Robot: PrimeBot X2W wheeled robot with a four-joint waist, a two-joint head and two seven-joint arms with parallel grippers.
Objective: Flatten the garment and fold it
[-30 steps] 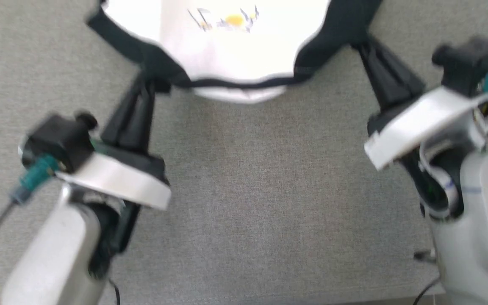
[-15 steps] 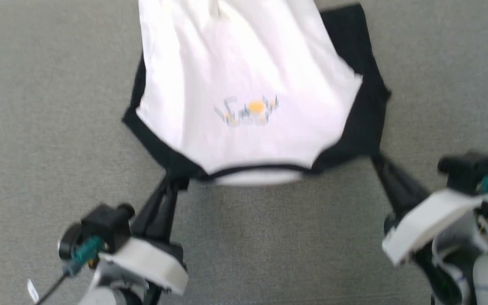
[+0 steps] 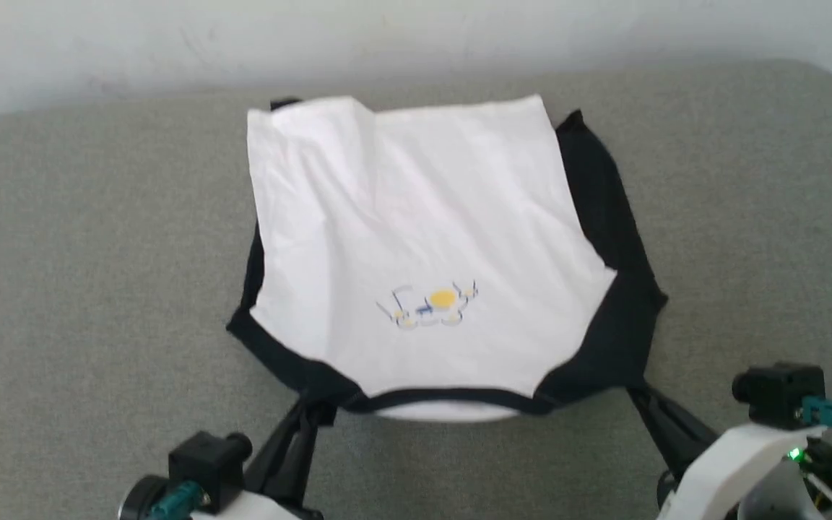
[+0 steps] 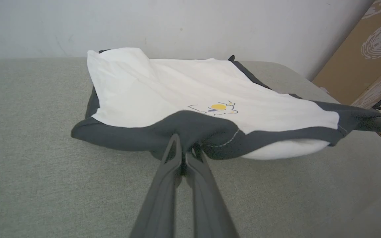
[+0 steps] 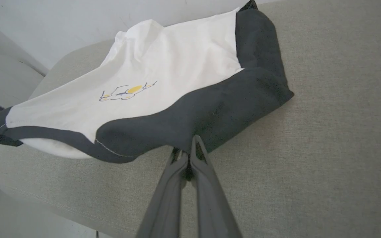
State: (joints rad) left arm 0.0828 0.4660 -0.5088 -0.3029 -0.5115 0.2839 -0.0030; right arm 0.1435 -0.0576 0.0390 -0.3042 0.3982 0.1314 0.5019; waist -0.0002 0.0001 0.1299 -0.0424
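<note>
Both grippers are clamped shut on the garment point(image 3: 423, 238): the left gripper point(image 4: 184, 150) pinches black fabric at its own-side shoulder, and the right gripper point(image 5: 188, 150) does the same on the opposite shoulder. My read is that the two-point hold keeps the neckline point(image 3: 445, 401) stretched between them so the body can be laid out without bunching. The shirt lies print-up on the grey padded surface point(image 3: 98, 289), with the collar end towards the robot and the hem point(image 3: 401, 107) at the far side near the wall point(image 3: 387, 36). The head view gives the full outline. The white panel is roughly square, with some wrinkles, and the black sleeves point(image 3: 618, 289) are folded in along both sides, so flattening looks partly done and folding not yet begun. The wrist views add height. The near edge hangs off the surface and sags between the grips, with the white back layer showing under the collar. The left wrist view picks up a raised bump at the far hem corner point(image 4: 124, 54) and cardboard point(image 4: 359, 49) off to the side. The right wrist view shows the surface's rounded near edge point(image 5: 28, 191), so there's little margin if the shirt is pulled further this way.
</note>
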